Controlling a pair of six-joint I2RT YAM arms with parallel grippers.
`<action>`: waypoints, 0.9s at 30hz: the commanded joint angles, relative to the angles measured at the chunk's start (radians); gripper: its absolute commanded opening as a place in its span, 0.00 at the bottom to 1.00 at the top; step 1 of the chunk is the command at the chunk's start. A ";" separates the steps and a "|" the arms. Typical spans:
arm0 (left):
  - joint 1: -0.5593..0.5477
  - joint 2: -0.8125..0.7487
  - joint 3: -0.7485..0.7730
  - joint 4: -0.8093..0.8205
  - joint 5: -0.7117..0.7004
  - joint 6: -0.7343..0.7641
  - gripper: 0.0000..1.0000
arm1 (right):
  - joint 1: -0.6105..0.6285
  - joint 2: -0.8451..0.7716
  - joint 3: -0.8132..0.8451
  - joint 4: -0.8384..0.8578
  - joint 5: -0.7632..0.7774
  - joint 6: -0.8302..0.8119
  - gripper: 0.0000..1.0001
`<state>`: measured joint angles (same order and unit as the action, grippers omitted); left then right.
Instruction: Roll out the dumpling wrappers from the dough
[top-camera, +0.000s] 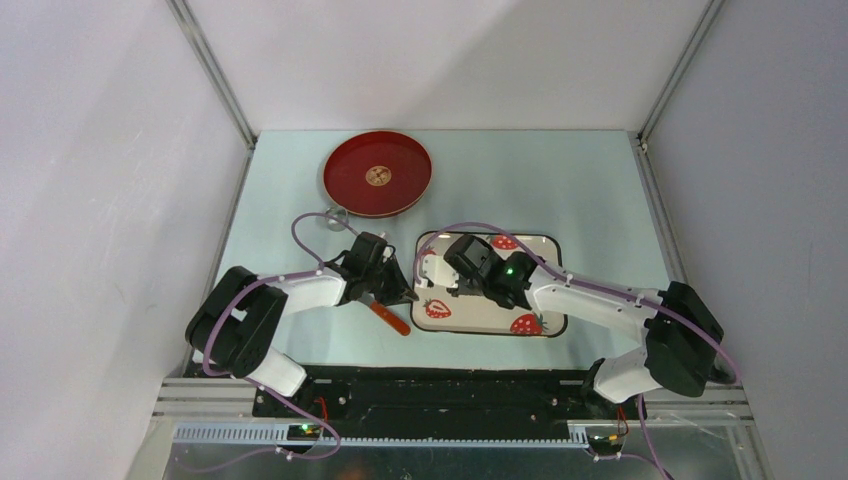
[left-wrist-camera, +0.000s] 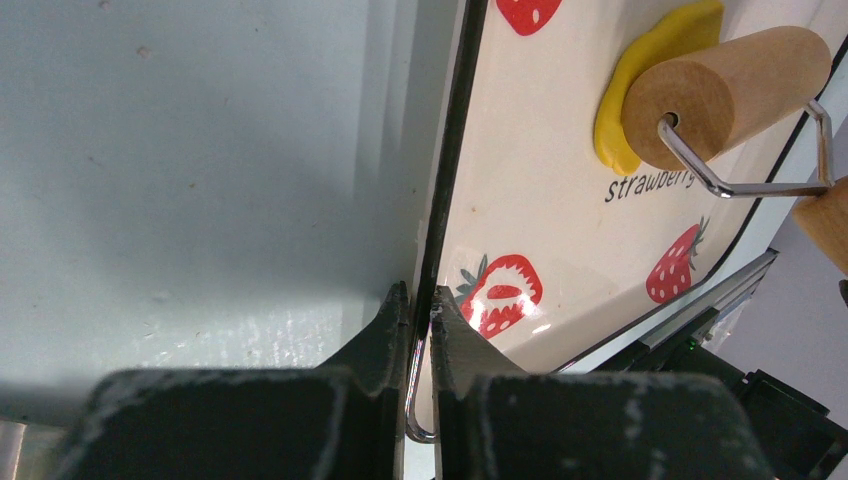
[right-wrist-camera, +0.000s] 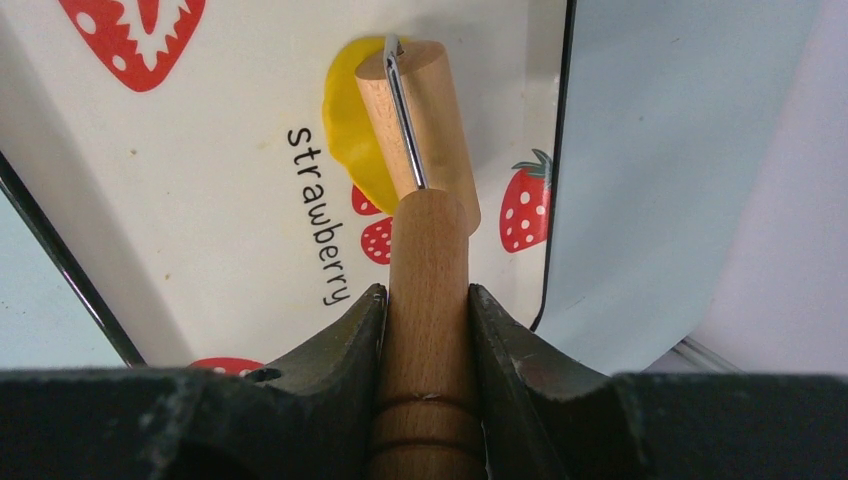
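The yellow dough (left-wrist-camera: 625, 95) lies as a flattened patch on the strawberry-printed tray (left-wrist-camera: 540, 200). The wooden roller (left-wrist-camera: 740, 85) rests on top of it. In the right wrist view the dough (right-wrist-camera: 345, 130) shows to the left of the roller drum (right-wrist-camera: 425, 110). My right gripper (right-wrist-camera: 427, 295) is shut on the roller's wooden handle (right-wrist-camera: 428, 260), over the tray (top-camera: 490, 315). My left gripper (left-wrist-camera: 422, 300) is shut on the tray's dark left rim (left-wrist-camera: 450, 170). In the top view the left gripper (top-camera: 405, 293) and right gripper (top-camera: 455, 275) are close together. No dumpling wrappers are in view.
A red round plate (top-camera: 377, 174) stands at the back, left of centre. A small metal ring (top-camera: 335, 214) lies just in front of it. A red-handled tool (top-camera: 391, 318) lies on the table beside the tray's near left corner. Grey walls close in on both sides.
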<state>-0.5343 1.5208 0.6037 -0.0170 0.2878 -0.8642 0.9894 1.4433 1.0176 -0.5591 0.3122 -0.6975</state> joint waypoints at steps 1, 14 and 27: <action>0.017 0.035 -0.036 -0.087 -0.123 0.016 0.00 | 0.037 0.001 -0.074 -0.084 -0.141 0.062 0.00; 0.017 0.034 -0.038 -0.086 -0.122 0.014 0.00 | 0.075 -0.048 -0.146 -0.121 -0.198 0.084 0.00; 0.017 0.033 -0.038 -0.086 -0.123 0.014 0.00 | 0.082 0.006 -0.172 -0.102 -0.224 0.093 0.00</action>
<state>-0.5343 1.5208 0.6037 -0.0166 0.2878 -0.8642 1.0512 1.3590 0.9161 -0.5392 0.3290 -0.6689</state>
